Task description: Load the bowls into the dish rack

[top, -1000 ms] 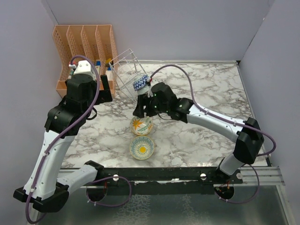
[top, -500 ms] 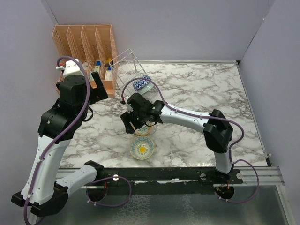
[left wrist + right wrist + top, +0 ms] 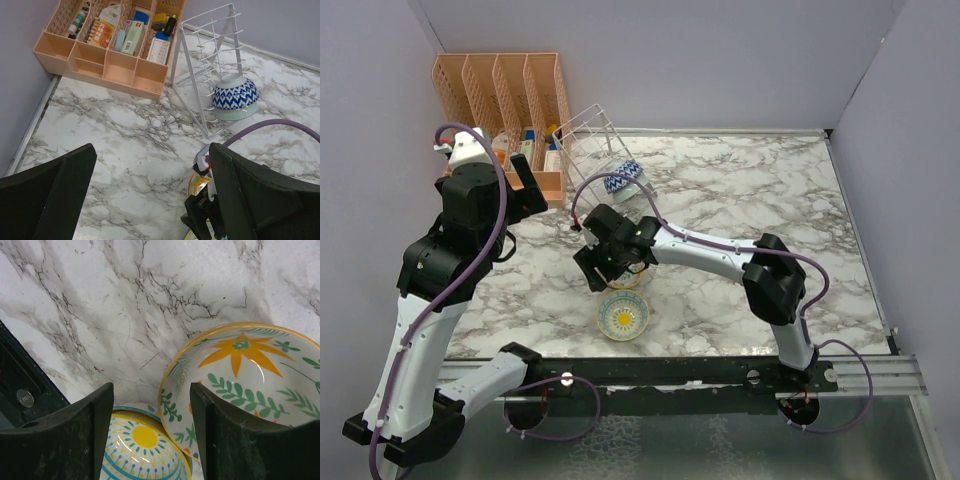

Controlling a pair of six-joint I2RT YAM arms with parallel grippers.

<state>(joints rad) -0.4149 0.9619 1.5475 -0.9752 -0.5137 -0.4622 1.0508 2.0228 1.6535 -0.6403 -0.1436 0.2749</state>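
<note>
My right fingers [image 3: 205,410] stand apart, empty, over the near rim of the orange flower bowl [image 3: 240,365], which sits upright on the bench [image 3: 750,190] at the middle of the top view. To take it well, I judge one finger should go inside the rim and one outside, closing squarely, since a glazed wall may slip under a skewed pinch. The tight side is the lower left of my wrist view. The sun bowl [image 3: 145,450] lies just beside there, perhaps touching, and the outer finger must not nudge it. The dish rack [image 3: 588,140] leans at upper left with the zigzag bowl [image 3: 620,180] at its lower bars, so I would lift high and approach from the open bench on the right. My left fingers [image 3: 235,180], also apart and empty, hover by the orange organizer [image 3: 500,90].
</note>
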